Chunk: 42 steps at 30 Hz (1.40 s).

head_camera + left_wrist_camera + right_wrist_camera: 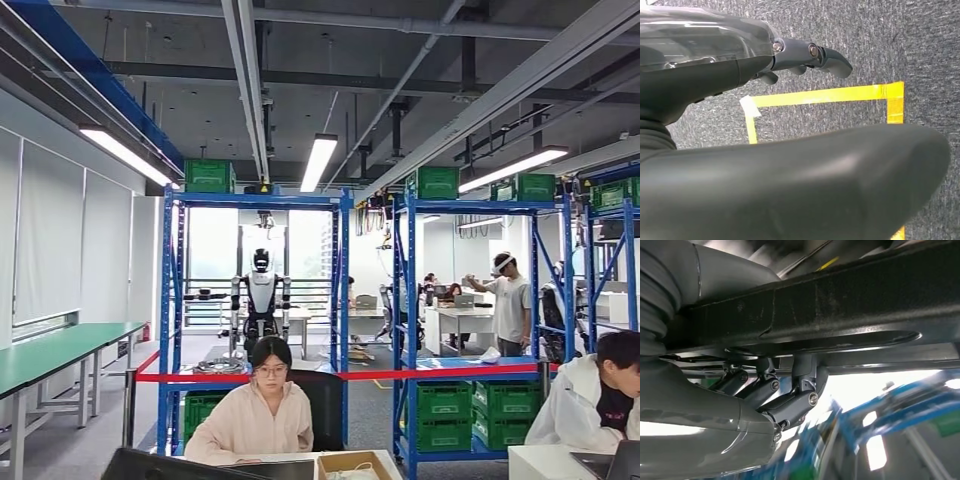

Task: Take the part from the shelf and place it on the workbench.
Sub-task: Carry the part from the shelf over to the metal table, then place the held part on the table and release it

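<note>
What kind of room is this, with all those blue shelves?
Probably a robot workshop or factory-style test lab. Tall blue shelf racks hold green crates, another humanoid robot stands behind red barrier tape, and a long green workbench runs along the wall.

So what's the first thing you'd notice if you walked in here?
Probably the tall blue metal shelf racks filling the middle of the room, with green plastic crates on top and below. A red tape barrier stretches across them, and a silver humanoid robot stands behind. In the right wrist view, the right hand grips a long black metal part.
</note>
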{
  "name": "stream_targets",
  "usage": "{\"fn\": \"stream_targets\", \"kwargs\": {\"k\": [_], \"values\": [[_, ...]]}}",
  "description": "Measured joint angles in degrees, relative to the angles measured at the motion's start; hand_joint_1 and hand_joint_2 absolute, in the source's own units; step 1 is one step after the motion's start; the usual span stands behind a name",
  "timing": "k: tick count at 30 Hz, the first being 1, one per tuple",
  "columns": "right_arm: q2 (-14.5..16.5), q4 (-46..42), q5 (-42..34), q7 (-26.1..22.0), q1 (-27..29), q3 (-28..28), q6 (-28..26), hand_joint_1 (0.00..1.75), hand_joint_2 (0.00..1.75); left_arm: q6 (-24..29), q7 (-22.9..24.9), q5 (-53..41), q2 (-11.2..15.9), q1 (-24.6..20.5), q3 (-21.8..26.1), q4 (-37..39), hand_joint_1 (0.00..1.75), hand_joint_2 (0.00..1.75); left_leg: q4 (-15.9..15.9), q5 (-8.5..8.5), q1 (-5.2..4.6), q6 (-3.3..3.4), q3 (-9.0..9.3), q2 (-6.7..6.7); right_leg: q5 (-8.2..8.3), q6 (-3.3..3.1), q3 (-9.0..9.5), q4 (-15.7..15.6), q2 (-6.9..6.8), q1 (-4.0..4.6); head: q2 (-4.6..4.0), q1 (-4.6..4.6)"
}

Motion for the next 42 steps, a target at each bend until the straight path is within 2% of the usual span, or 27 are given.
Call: {"fn": "stream_targets", "kwargs": {"k": [2, 3, 4, 7, 9, 10, 12, 13, 14, 15, 16, 18, 19, 20, 22, 24, 26, 28, 29, 30, 31, 33, 34, 36, 39, 40, 42], "values": [[0.0, 1.3, 7.7, 0.9, 0.9, -1.5, -0.3, 1.75, 1.75, 0.1, 0.0, 0.0, 0.0, 0.0, -0.1, 0.0, 0.0, 1.75, -6.3, 3.83, 0.12, -0.12, 2.76, 0.08, -0.3, 0.3, 0.0, 0.3, 0.09, -0.06, 0.0, 0.0], [0.0, 1.9, 10.9, 1.1, 1.2, -2.1, -0.4, 1.75, 1.75, 0.1, 0.1, -0.1, 0.0, 0.0, -0.2, 0.0, 0.0, 1.75, -9.6, 5.23, 0.11, -0.11, 4.26, 0.11, -0.55, 0.57, -0.16, 0.8, 0.17, 0.04, 0.0, 0.01], [0.0, 2.6, 13.8, 1.2, 1.4, -2.5, -0.5, 1.75, 1.75, 0.1, 0.0, -0.1, 0.0, 0.0, -0.2, 0.0, 0.0, 1.75, -11.9, 5.89, 0.07, 0.1, 5.26, 0.12, -0.76, 0.85, -0.42, 1.1, 0.25, 0.12, 0.0, 0.01], [0.3, 5.2, 20.5, 1.5, 2.4, -3.0, -0.4, 1.75, 1.75, 0.0, -0.4, -0.3, 0.0, -0.1, -0.3, 0.0, 0.0, 1.75, -13.2, 5.59, -0.09, 0.95, 5.75, 0.04, -0.98, 1.42, -0.94, 1.6, 0.35, 0.23, 0.0, -0.02], [0.7, 7.2, 22.4, 1.5, 3.1, -3.1, -0.4, 1.75, 1.75, 0.0, -0.8, -0.4, 0.0, -0.1, -0.4, 0.0, 0.0, 1.75, -13.4, 5.67, 0.01, 1.41, 5.82, 0.01, -1.98, 1.89, -1.36, 2.8, 0.27, 0.12, 0.0, -0.02], [0.9, 8.3, 22.7, 1.5, 3.3, -3.2, -0.4, 1.75, 1.75, -0.1, -1.0, -0.5, 0.0, -0.2, -0.4, 0.0, 0.0, 1.75, -13.5, 5.7, 0.08, 1.65, 5.87, 0.02, -3.22, 2.2, -2.24, 4.8, 0.21, 0.0, 0.0, -0.02], [1.1, 10.7, 22.9, 1.4, 3.6, -3.3, -0.5, 1.75, 1.75, -0.1, -1.4, -0.6, 0.0, -0.3, -0.4, 0.0, 0.0, 1.75, -13.5, 5.62, 0.05, 1.96, 5.96, 0.01, -6.39, 2.66, -5.5, 11.9, 0.08, -0.28, 0.0, -0.02], [1.1, 12.0, 22.9, 1.3, 4.0, -3.4, -0.5, 1.75, 1.75, -0.2, -1.5, -0.6, 0.0, -0.3, -0.4, 0.0, 0.0, 1.75, -13.5, 5.56, 0.03, 2.05, 6.03, 0.01, -7.47, 2.78, -7.23, 15.3, 0.05, -0.4, 0.0, -0.02], [1.1, 13.1, 22.9, 1.1, 4.3, -3.5, -0.5, 1.75, 1.75, -0.2, -1.6, -0.6, 0.0, -0.2, -0.4, 0.0, 0.0, 1.75, -13.5, 5.51, 0.02, 2.1, 6.11, 0.0, -7.62, 2.83, -8.31, 17.2, 0.04, -0.45, 0.0, -0.02], [1.1, 14.1, 22.8, 0.7, 4.7, -3.6, -0.6, 1.75, 1.75, -0.2, -1.8, -0.7, 0.0, -0.2, -0.5, 0.0, 0.0, 1.75, -13.5, 5.45, 0.0, 2.12, 6.21, -0.02, -6.71, 2.81, -8.43, 16.9, 0.04, -0.47, 0.0, -0.02], [1.1, 15.0, 22.8, 0.2, 4.8, -3.8, -0.6, 1.75, 1.75, -0.2, -2.0, -0.9, 0.0, -0.2, -0.5, 0.0, 0.0, 1.75, -13.5, 5.38, -0.01, 2.12, 6.32, -0.05, -4.95, 2.71, -7.56, 14.5, 0.05, -0.46, 0.0, -0.02], [1.2, 17.1, 22.7, -1.2, 4.7, -4.1, -1.1, 1.75, 1.75, -0.3, -2.6, -1.1, 0.0, -0.3, -0.8, 0.0, 0.0, 1.75, -13.5, 5.23, -0.06, 1.97, 6.54, -0.09, -1.03, 2.26, -4.3, 7.0, 0.08, -0.25, 0.0, -0.02], [1.2, 18.4, 22.7, -1.7, 4.7, -4.3, -1.5, 1.75, 1.75, -0.3, -3.0, -1.3, -0.1, -0.4, -1.0, 0.0, 0.0, 1.75, -13.6, 5.18, -0.05, 1.83, 6.59, -0.11, 0.06, 1.98, -3.02, 4.0, 0.09, -0.05, 0.01, -0.02], [1.2, 19.8, 22.9, -2.1, 4.7, -4.4, -1.9, 1.75, 1.75, -0.3, -3.3, -1.4, -0.1, -0.5, -1.1, 0.0, 0.0, 1.75, -13.7, 5.17, -0.02, 1.64, 6.57, -0.12, 0.43, 1.69, -2.28, 2.3, 0.11, 0.16, 0.03, -0.02], [1.2, 22.3, 23.3, -2.4, 5.2, -4.4, -2.4, 1.75, 1.75, -0.3, -3.8, -1.6, -0.2, -0.5, -1.3, 0.0, 0.0, 1.75, -13.9, 5.28, 0.09, 1.08, 6.58, -0.13, 0.23, 1.19, -2.02, 1.6, 0.12, 0.43, 0.04, -0.02], [1.3, 23.9, 23.5, -2.6, 5.7, -4.4, -2.6, 1.75, 1.75, -0.3, -4.0, -1.8, -0.2, -0.4, -1.4, 0.0, 0.0, 1.75, -13.4, 4.6, 0.14, 0.64, 6.37, -0.03, 0.5, 0.67, -1.71, 0.8, 0.07, 0.25, 0.02, -0.02], [1.5, 25.3, 23.7, -2.7, 5.7, -4.4, -2.5, 1.75, 1.75, -0.3, -4.2, -1.8, -0.2, -0.4, -1.4, 0.0, 0.0, 1.75, -9.3, 1.96, 0.08, 0.53, 4.55, 0.05, 0.8, 0.23, -1.35, 0.2, 0.0, 0.03, 0.02, -0.02], [1.6, 27.0, 23.8, -2.4, 5.9, -4.4, -2.0, 1.75, 1.75, -0.3, -4.6, -1.9, -0.2, -0.4, -1.6, 0.0, 0.0, 1.75, -2.4, -0.97, -0.01, 0.44, 1.3, 0.05, 0.75, 0.03, -1.23, 0.1, -0.04, 0.1, 0.01, -0.02], [1.6, 27.9, 23.7, -2.1, 6.1, -4.4, -1.6, 1.75, 1.75, -0.3, -4.8, -1.9, -0.2, -0.4, -1.8, 0.0, 0.0, 1.75, -0.1, -1.45, -0.02, 0.35, 0.15, 0.05, 0.72, 0.0, -1.19, 0.2, -0.06, 0.13, 0.0, -0.02], [1.6, 28.9, 23.6, -1.6, 6.3, -4.4, -1.3, 1.75, 1.75, -0.4, -5.0, -1.9, -0.2, -0.4, -2.0, 0.0, 0.0, 1.75, 0.2, -0.91, 0.0, 0.27, -0.13, 0.06, 0.68, 0.02, -1.18, 0.2, -0.05, 0.13, 0.0, -0.02], [1.6, 29.9, 23.4, -1.1, 6.5, -4.5, -1.0, 1.75, 1.75, -0.4, -5.2, -2.0, -0.2, -0.4, -2.2, 0.0, 0.0, 1.75, -1.5, 0.58, 0.05, 0.18, 0.62, 0.07, 0.6, 0.09, -1.16, 0.3, -0.02, 0.1, 0.0, -0.02], [1.7, 31.5, 23.0, 0.1, 6.5, -5.0, -0.4, 1.75, 1.75, -0.5, -5.5, -2.0, -0.1, -0.6, -2.6, 0.0, 0.0, 1.75, -8.2, 4.17, 0.14, 0.04, 3.83, 0.12, 0.23, 0.48, -1.21, 0.9, 0.07, 0.08, 0.0, -0.03], [1.6, 32.3, 22.8, 0.8, 6.4, -5.4, -0.1, 1.75, 1.75, -0.5, -5.6, -2.1, 0.0, -0.8, -2.7, 0.0, 0.0, 1.75, -11.0, 5.13, 0.12, 0.12, 5.17, 0.13, -0.02, 0.76, -1.37, 1.3, 0.1, 0.13, 0.0, -0.04], [1.5, 33.5, 22.7, 1.9, 6.0, -6.1, 0.3, 1.75, 1.75, -0.5, -5.7, -2.4, 0.0, -1.1, -3.0, 0.0, 0.0, 1.75, -13.1, 5.21, -0.13, 0.51, 6.25, 0.09, -0.25, 1.28, -1.6, 1.8, 0.12, 0.23, 0.01, -0.04], [1.4, 34.8, 22.6, 2.6, 5.4, -7.0, 0.6, 1.75, 1.75, -0.5, -5.8, -2.5, 0.0, -1.4, -3.4, 0.0, 0.0, 1.75, -13.4, 5.36, -0.2, 1.45, 6.52, 0.13, -0.8, 1.89, -1.61, 2.4, 0.1, 0.01, 0.0, -0.03], [1.3, 35.1, 22.5, 2.8, 5.2, -7.2, 0.7, 1.31, 1.31, -0.5, -5.8, -2.6, 0.0, -1.5, -3.5, 0.0, 0.0, 1.75, -13.5, 5.46, -0.11, 1.72, 6.59, 0.17, -1.81, 2.17, -2.07, 3.7, 0.08, -0.08, 0.0, -0.03], [1.3, 35.8, 22.3, 3.3, 5.0, -7.6, 1.1, 0.44, 0.44, -0.5, -5.8, -2.6, 0.0, -1.8, -3.7, 0.0, 0.0, 1.75, -13.5, 5.54, -0.09, 2.04, 6.62, 0.23, -5.2, 2.7, -4.48, 9.6, 0.01, -0.32, 0.0, -0.03]]}}
